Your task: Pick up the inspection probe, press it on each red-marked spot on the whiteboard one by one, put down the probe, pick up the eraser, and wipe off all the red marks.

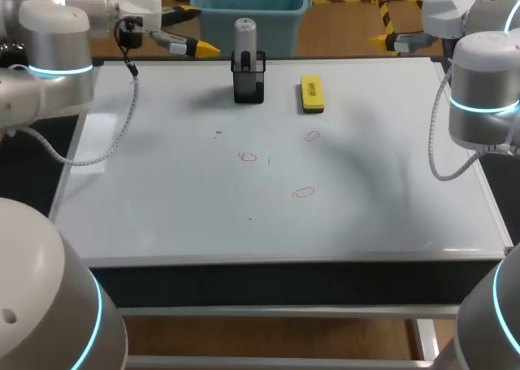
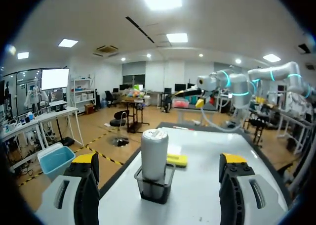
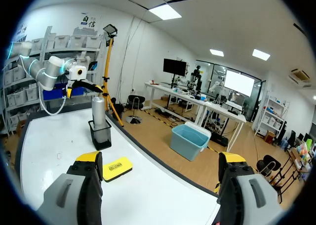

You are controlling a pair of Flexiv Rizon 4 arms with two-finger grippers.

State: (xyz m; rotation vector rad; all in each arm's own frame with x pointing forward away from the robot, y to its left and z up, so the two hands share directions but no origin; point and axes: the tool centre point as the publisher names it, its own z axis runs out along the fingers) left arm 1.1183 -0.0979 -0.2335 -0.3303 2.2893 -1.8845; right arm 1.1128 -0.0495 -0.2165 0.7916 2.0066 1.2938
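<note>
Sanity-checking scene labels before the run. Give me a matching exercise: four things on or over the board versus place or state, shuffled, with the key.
1. inspection probe
2. eraser
3. red marks
4. left gripper

A. flat on the whiteboard, right of the black holder
B. jaws open, in the air left of the inspection probe
C. upright in the black holder
D. drawn on the whiteboard, nearer the robot

Pairs: 1-C, 2-A, 3-D, 4-B

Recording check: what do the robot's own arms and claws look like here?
The left arm and right arm are white and light grey, with rounded joints and glowing cyan rings. A grey cable hangs from each wrist. The left claw and right claw each have two grey-and-black fingers with bright yellow tips.
</note>
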